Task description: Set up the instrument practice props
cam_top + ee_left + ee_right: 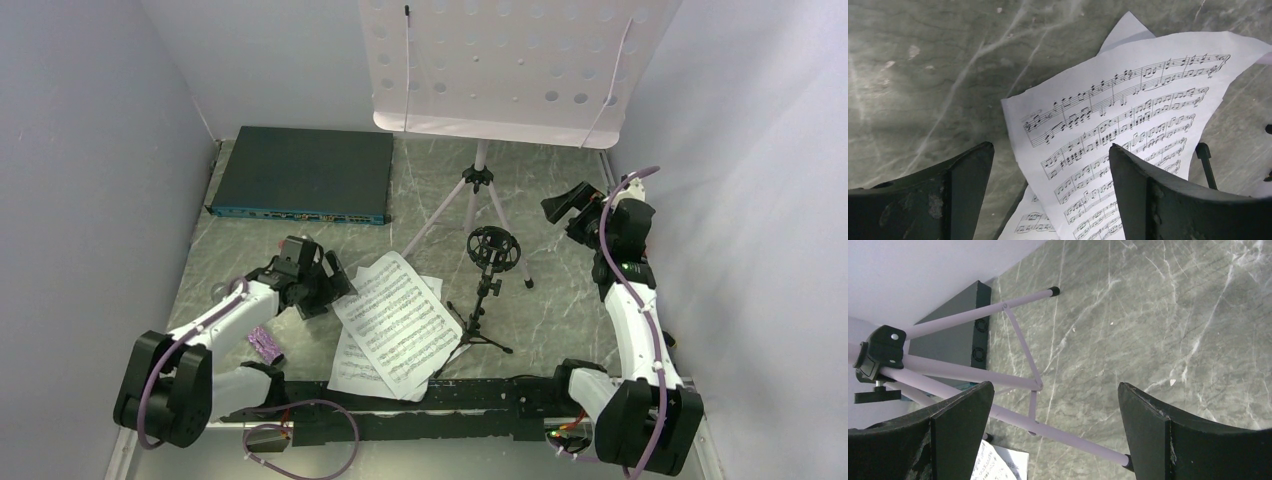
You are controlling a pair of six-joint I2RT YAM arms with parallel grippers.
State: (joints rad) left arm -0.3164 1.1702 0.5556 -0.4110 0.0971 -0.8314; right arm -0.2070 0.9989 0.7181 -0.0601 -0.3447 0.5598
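Left tool (1050, 150), wide open and empty, hovers over the top sheet-music page (1128, 100).

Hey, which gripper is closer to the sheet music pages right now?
Left. The left gripper is open right at the left edge of the sheet music pages. The right gripper is off to their right, open, up by the music stand legs.

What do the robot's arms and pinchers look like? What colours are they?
The left arm and right arm are white with chunky black joints. A purple cable loops along each. The left gripper and right gripper are black, with two wide, scuffed fingers.
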